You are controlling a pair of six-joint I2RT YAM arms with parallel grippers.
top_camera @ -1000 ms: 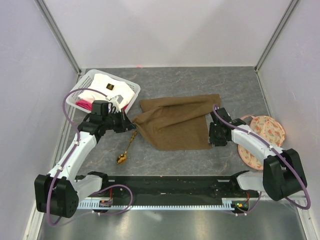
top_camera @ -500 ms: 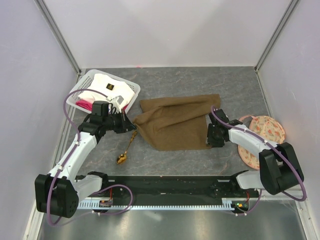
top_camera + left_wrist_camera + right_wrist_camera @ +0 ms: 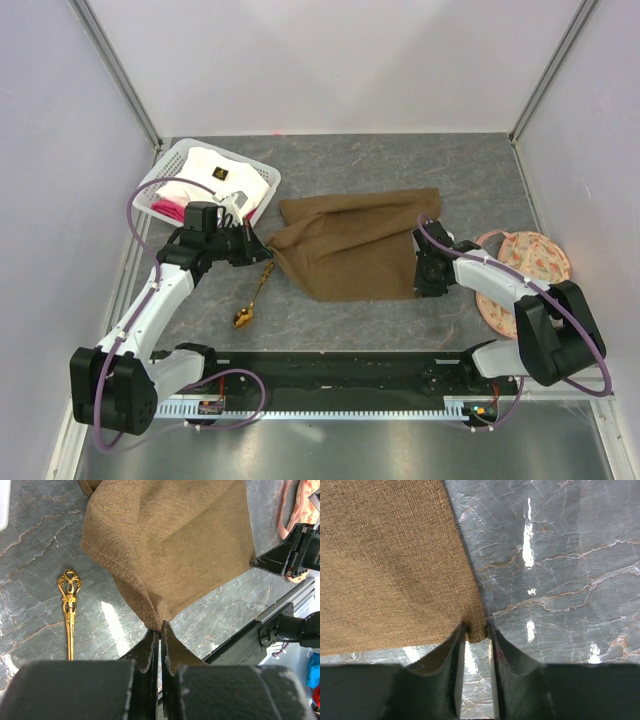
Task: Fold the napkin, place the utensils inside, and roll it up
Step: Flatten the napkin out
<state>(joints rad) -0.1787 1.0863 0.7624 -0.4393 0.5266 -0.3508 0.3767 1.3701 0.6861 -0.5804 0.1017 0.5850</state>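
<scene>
Two pale lilac walls (image 3: 40, 200) and a white back panel (image 3: 330, 60) box in a grey marble-look tabletop (image 3: 400, 165), w/ bright light glints showing on it in the right wrist view. A white slotted basket (image 3: 160, 178) sits at the far left corner, holding a white cloth (image 3: 225, 170) w/ a small black label and sth pink (image 3: 168, 208). A peach floral fabric piece (image 3: 535, 265) lies at the right edge of the table. The napkin (image 3: 350, 245) lies approx. mid-table, olive-brown, partly doubled over w/ creases, its left side bunched and drawn up to a point. The left gripper (image 3: 262, 250) is at that point: in the left wrist view its jaws are pressed tight together w/ a corner of the napkin (image 3: 170, 545) pinched at the tips (image 3: 160, 630), the cloth rising off the table there. The right gripper (image 3: 420, 285) is down at the napkin's near right corner. In the right wrist view the corner of the napkin (image 3: 390, 560) pokes in between the jaws (image 3: 476, 630), which stand narrowly apart w/ table showing in the gap lower down. Can't tell whether they actually clamp the cloth. The spoon (image 3: 255, 295), gold w/ an ornate handle end (image 3: 69, 610), lies on bare table just beside the napkin's left edge, near the left gripper but not touching it, bowl toward the arm bases.
</scene>
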